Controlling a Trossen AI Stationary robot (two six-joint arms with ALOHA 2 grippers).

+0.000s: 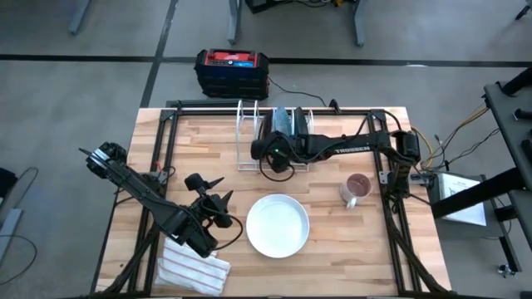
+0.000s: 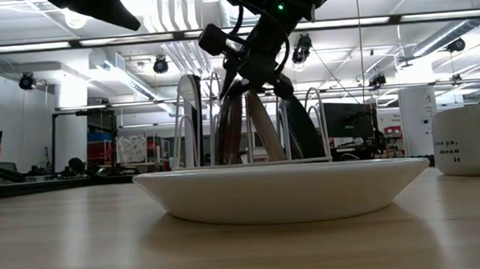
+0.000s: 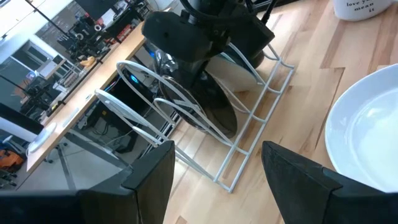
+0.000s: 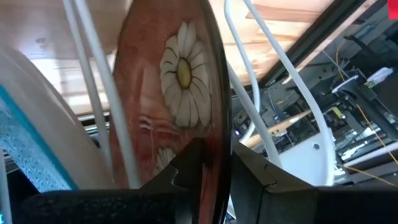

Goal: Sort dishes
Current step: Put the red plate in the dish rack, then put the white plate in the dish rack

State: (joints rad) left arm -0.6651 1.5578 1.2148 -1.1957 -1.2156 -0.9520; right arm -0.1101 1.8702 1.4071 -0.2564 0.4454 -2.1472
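A white wire rack stands at the table's far middle. My right gripper reaches into it from the right and is shut on the red dish with pale flower marks, which stands on edge between the rack's wires. A blue dish stands on edge in the slot beside it. The plain white dish lies flat on the table's near middle. My left gripper is open and empty, just left of the white dish, and faces the rack. My right gripper pinches the red dish's rim between its two fingers, one on the flowered face and one on the back. The fingers come from above, pointing down into the rack. The dish stands on edge between the wires.
A white mug stands right of the white dish. A folded white striped cloth lies at the near left edge, under my left arm. A black and red box sits on the floor beyond the table's far edge.
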